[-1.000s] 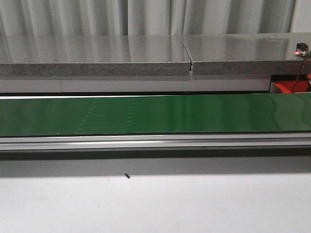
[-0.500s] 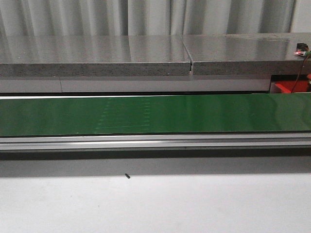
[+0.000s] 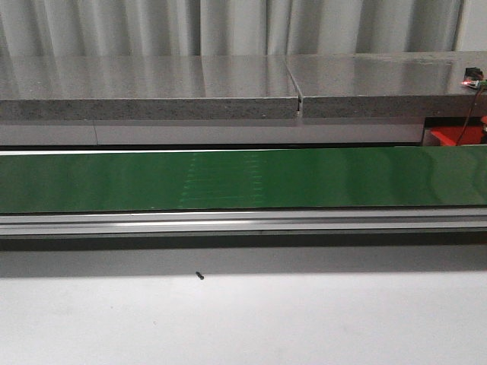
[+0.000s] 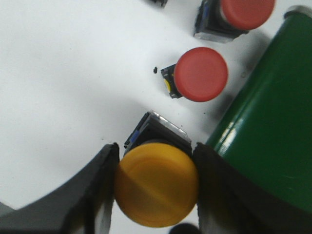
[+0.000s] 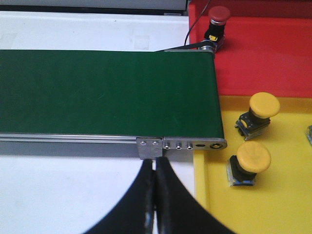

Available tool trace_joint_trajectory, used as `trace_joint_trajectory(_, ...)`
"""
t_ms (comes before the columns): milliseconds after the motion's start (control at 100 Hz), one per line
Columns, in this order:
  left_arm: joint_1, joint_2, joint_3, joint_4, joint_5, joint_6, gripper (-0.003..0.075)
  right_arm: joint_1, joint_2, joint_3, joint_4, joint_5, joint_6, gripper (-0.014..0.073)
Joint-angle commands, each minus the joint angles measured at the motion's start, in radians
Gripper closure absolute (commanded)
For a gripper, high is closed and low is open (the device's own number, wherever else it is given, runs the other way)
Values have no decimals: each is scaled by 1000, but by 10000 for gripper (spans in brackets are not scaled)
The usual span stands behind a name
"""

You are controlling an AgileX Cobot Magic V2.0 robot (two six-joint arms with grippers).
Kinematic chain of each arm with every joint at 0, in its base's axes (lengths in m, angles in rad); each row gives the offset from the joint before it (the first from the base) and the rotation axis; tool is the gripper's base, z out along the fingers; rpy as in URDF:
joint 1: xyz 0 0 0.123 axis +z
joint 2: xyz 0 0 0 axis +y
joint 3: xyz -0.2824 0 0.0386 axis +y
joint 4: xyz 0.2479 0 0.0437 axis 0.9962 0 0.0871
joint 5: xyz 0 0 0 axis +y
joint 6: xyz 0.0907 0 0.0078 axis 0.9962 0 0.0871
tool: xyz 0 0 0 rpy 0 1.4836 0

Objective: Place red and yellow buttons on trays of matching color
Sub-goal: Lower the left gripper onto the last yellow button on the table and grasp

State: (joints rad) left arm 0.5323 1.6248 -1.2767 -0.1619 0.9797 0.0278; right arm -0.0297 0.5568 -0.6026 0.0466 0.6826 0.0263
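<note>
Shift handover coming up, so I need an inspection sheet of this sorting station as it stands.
Surface: white table, green conveyor belt bare.
Job's things: yellow button between the left gripper fingers; two red buttons beside it; two yellow buttons in yellow tray; one red button in red tray.
Clutter: small dark speck.
Grippers: right gripper shut, empty.
Cables: red wire far right.
Surroundings: grey curtain.

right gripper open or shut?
Shut. In the right wrist view the two black fingers of the right gripper meet along a thin seam with nothing between them, above the white table near the green belt's end.
</note>
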Motion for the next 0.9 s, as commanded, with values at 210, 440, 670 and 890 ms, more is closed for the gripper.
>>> trace_joint_trajectory(210, -123, -128, -119, -25, 48, -5, 533, 0, 1, -26, 0, -58, -1, 660)
trace_joint_trajectory(440, -271, -89, -121, -4, 18, -5, 532, 0, 1, -26, 0, -58, -1, 660)
trace_joint_trajectory(670, -296, -29, -119, 12, -1, -5, 532, 0, 1, -26, 0, -58, -1, 660)
trace_joint_trajectory(890, -296, 6, -119, 42, 53, -5, 532, 0, 1, -26, 0, -58, -1, 660)
